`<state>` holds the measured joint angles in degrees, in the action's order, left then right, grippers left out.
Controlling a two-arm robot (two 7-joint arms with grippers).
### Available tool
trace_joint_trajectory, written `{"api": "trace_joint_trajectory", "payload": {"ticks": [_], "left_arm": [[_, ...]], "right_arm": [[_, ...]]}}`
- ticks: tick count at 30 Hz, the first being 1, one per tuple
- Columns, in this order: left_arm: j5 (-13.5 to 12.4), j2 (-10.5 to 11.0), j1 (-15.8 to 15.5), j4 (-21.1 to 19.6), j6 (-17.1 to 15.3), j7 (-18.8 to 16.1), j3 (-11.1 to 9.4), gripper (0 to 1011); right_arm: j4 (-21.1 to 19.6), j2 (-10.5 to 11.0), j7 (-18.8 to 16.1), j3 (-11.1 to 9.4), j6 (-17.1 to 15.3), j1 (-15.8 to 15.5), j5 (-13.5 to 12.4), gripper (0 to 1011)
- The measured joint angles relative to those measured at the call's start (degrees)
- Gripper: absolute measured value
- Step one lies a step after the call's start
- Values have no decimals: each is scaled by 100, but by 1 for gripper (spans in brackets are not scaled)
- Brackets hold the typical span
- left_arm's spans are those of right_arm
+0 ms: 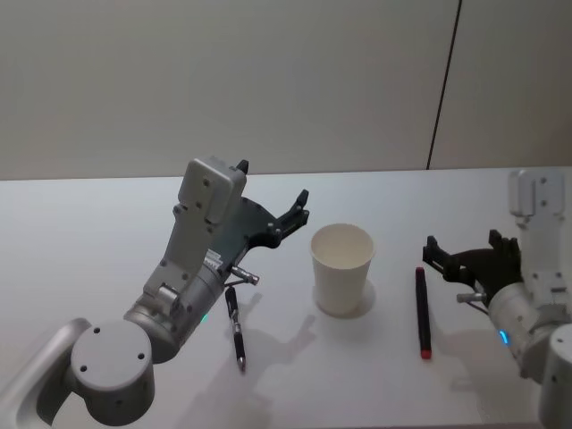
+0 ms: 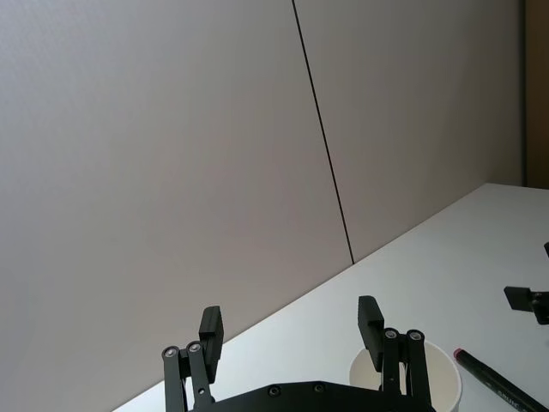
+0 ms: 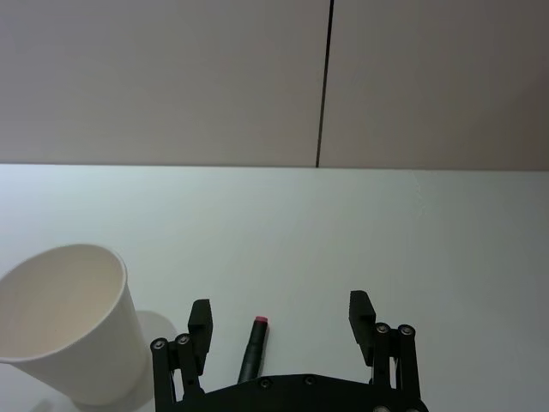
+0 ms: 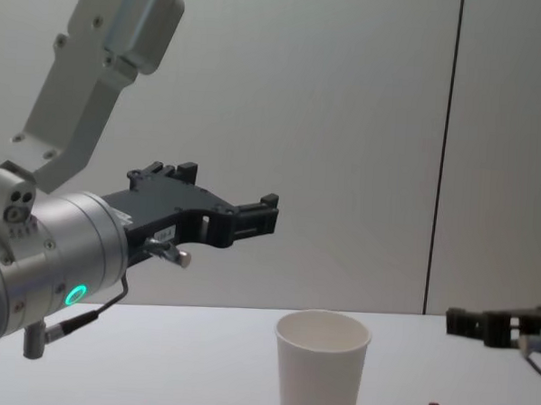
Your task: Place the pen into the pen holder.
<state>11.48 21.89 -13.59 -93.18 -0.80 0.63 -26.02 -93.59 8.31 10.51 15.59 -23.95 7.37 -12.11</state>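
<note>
Cup (image 1: 341,268) stands upright on the table (image 1: 89,232), mouth up, centre of the head view. In the chest view it is bottom centre.

Two pens lie flat on the table, one on each side of the cup and both apart from it. Black pen (image 1: 237,335) is lower left of the cup in the head view, running roughly top to bottom of the frame, with its upper end close under the left arm. Red-tip pen (image 1: 421,313) is right of the cup and lies roughly parallel to the black pen.

Left pincer (image 1: 290,217) is just upper left of the cup in the head view and points past it toward the back wall. In the chest view it is mid-left, well above the cup rim. Its fingers (image 2: 210,330) are spread. It touches neither the cup nor the black pen.

Right pincer (image 1: 433,254) is at the right of the head view, just right of the red-tip pen's upper end, pointing toward the back wall. In the chest view it is at the right edge, above table level. Its fingers (image 3: 360,311) are spread. In the right wrist view the red-tip pen shows between them, lower down on the table. Cannot tell if there is contact with the pen.
</note>
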Motion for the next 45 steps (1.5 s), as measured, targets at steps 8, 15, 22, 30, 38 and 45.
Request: {"api": "trace_joint_trajectory", "payload": {"ticks": [8,15,22,30,38,45], "left_arm": [[0,0,0,0,0,0,0,1003],[0,0,0,0,0,0,0,1003],[0,0,0,0,0,0,0,1003],[0,0,0,0,0,0,0,1003],[0,0,0,0,0,0,0,1003],[0,0,0,0,0,0,0,1003]], "right_arm": [[245,-232,318,71,-389,149,101,1002],[444,-410,559,119,-642,247,157,1002],[663,-564,764,155,-808,329,207,1002],[889,-701,899,188,-896,394,269,1002],[1100,-805,950,212,-904,446,347,1002],[1342,-901,961,227,-837,518,434,1002]]}}
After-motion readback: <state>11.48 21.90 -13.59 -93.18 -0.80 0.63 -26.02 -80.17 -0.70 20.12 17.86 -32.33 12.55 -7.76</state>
